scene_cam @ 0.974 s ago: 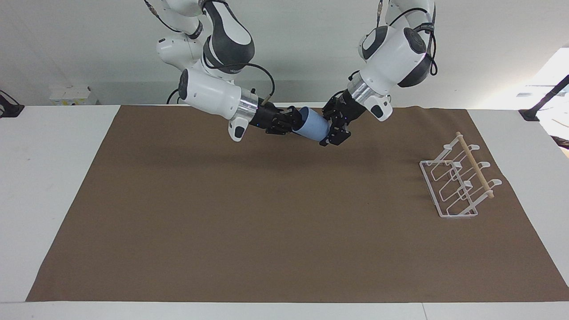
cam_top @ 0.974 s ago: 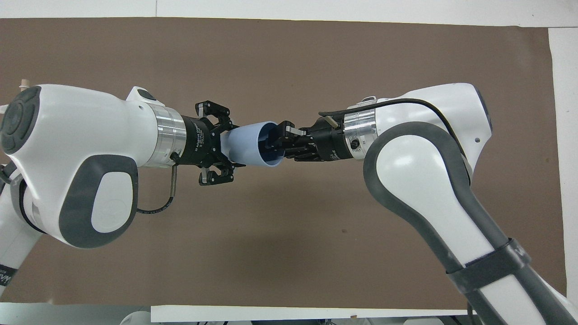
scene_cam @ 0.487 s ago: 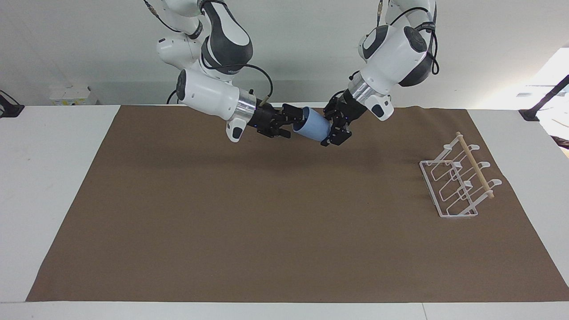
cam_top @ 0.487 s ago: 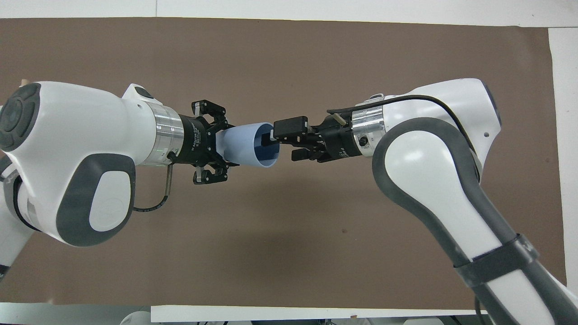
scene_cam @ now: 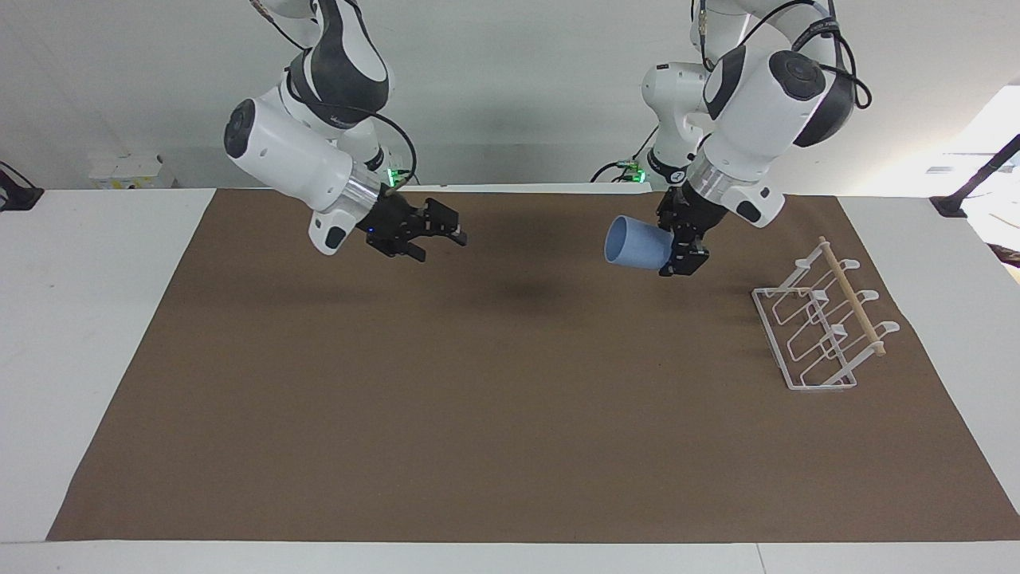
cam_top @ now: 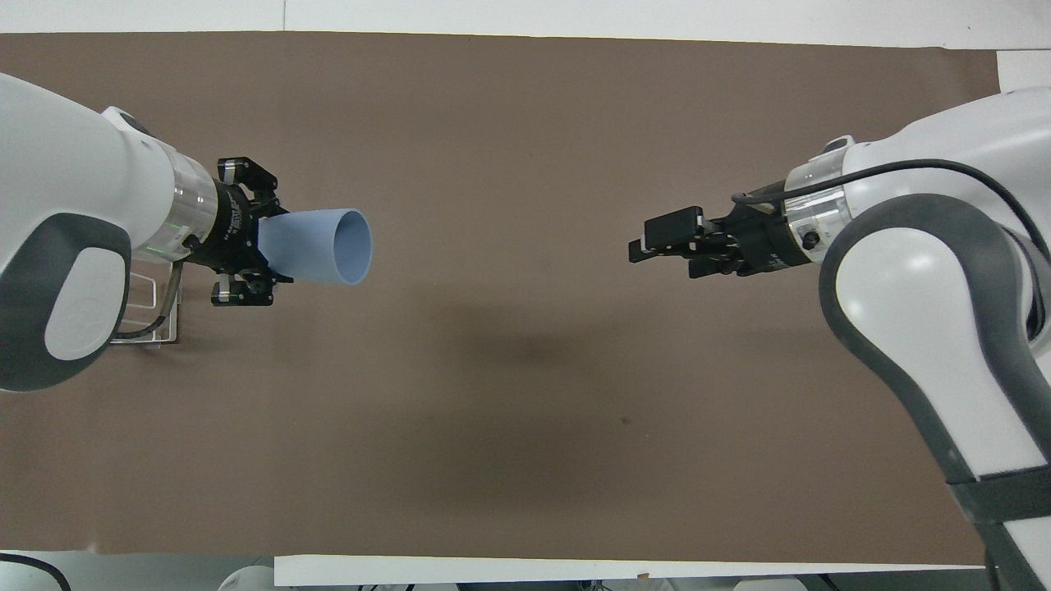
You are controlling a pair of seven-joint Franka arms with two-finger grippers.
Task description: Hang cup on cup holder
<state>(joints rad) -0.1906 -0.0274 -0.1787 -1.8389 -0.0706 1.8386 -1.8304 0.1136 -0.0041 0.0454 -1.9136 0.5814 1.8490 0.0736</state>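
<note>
Facing view: cup holder [scene_cam: 823,323] on brown mat [scene_cam: 510,446].

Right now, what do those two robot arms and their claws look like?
Both arms have glossy white rounded shells with dark grey joint covers and a silver ring at each wrist. Black cables loop along them, and small green lights glow near the wrists. The left gripper and right gripper are black, with two jointed fingers.
</note>
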